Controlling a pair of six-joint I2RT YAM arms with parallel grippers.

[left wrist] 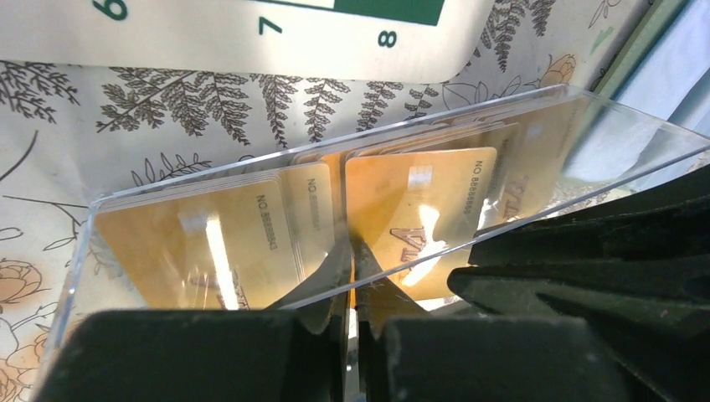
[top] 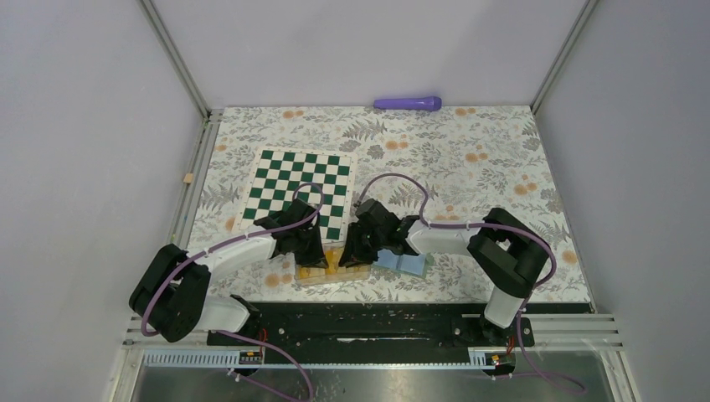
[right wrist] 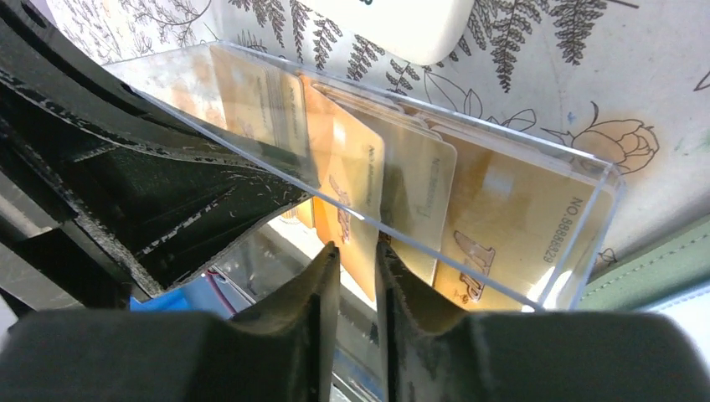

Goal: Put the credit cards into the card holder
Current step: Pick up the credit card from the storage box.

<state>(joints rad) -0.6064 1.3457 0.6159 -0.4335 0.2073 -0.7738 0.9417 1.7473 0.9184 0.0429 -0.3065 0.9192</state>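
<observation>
A clear plastic box (top: 335, 271) near the table's front edge holds several orange-yellow credit cards (left wrist: 209, 243). My left gripper (left wrist: 352, 251) reaches into the box from the left, its jaws pressed together on the edge of one credit card (left wrist: 419, 209). My right gripper (right wrist: 353, 251) reaches in from the right; its jaws stand a narrow gap apart, astride the lower corner of an orange card (right wrist: 352, 184). In the top view both grippers, left (top: 311, 255) and right (top: 356, 249), meet over the box. The sage-green card holder (top: 403, 263) lies open just right of the box, light blue inside up.
A green-and-white chessboard mat (top: 301, 188) lies just behind the box on the floral tablecloth. A purple cylinder (top: 408, 103) lies at the far edge. The card holder's green edge (right wrist: 653, 268) shows beside the box's corner. Grey walls enclose the table.
</observation>
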